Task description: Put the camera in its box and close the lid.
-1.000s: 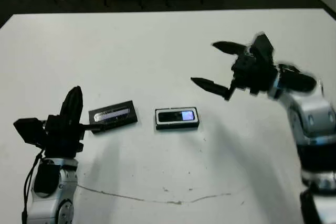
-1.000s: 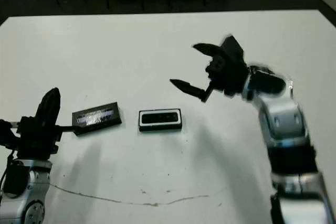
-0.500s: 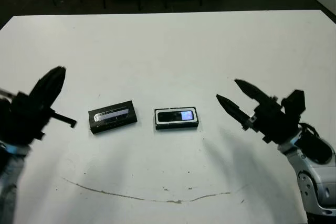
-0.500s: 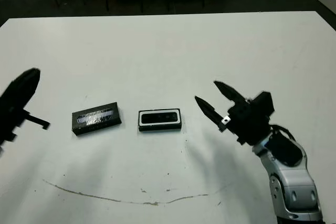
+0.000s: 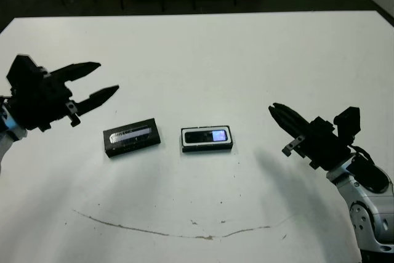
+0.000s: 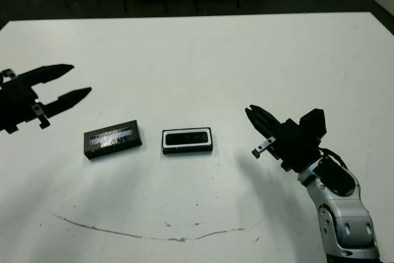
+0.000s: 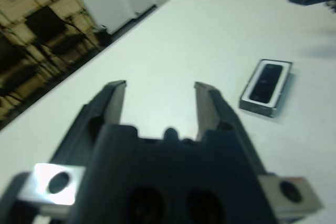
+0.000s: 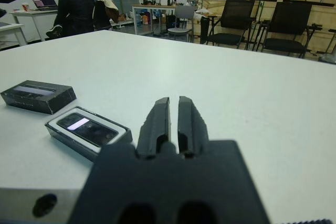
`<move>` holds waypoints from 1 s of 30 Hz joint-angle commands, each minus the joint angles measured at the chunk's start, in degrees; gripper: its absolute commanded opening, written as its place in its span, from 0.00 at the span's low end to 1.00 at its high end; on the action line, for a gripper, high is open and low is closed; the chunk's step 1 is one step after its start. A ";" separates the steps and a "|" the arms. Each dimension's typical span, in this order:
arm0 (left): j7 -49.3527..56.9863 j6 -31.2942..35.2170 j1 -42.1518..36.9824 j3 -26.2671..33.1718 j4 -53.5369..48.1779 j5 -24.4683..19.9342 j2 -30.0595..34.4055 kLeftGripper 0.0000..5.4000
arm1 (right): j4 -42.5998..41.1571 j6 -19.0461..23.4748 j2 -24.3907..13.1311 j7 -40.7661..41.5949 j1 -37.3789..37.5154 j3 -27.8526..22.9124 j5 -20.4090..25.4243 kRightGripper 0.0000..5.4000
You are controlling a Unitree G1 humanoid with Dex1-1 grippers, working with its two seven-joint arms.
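Observation:
The camera [image 5: 208, 135] lies inside the white-lined box [image 5: 184, 146] at the table's middle, its bluish patch facing up. The black lid [image 5: 132, 137] with a shiny strip rests flat just left of the box, a small gap between them. My left gripper [image 5: 107, 77] hovers above and left of the lid, open and holding nothing. The left wrist view shows its spread fingers [image 7: 115, 94] and the box [image 7: 245, 101] beyond. My right gripper [image 5: 277, 113] sits low to the right of the box, shut and empty. Its wrist view shows the box [image 8: 121, 132] and lid [image 8: 37, 96].
A thin dark wavy line [image 5: 203, 236] runs across the white table [image 5: 246, 47] near its front edge. Black chairs [image 8: 233, 24] stand beyond the far edge. A person [image 8: 73, 6] sits at a desk well past the table.
My left gripper has swung up and rightward and now shows open, pointing over the lid. My right gripper's fingers have come together from open. Lid, box and camera have not moved.

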 commanded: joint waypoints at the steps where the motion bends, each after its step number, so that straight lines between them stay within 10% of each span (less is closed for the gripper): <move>1: -4.79 1.54 -2.90 -2.09 4.85 -0.94 0.17 0.74 | 1.42 -0.32 -0.74 0.30 0.12 -0.13 -0.05 0.00; 9: -11.69 0.07 -8.52 -6.64 13.26 2.12 0.45 1.00 | 2.08 -1.45 -0.92 -1.45 0.20 1.14 -3.51 0.00; 30: -23.46 -4.92 -10.69 -10.75 23.04 5.26 -1.71 1.00 | 3.18 -0.87 -0.47 -3.01 0.82 1.55 -4.10 0.00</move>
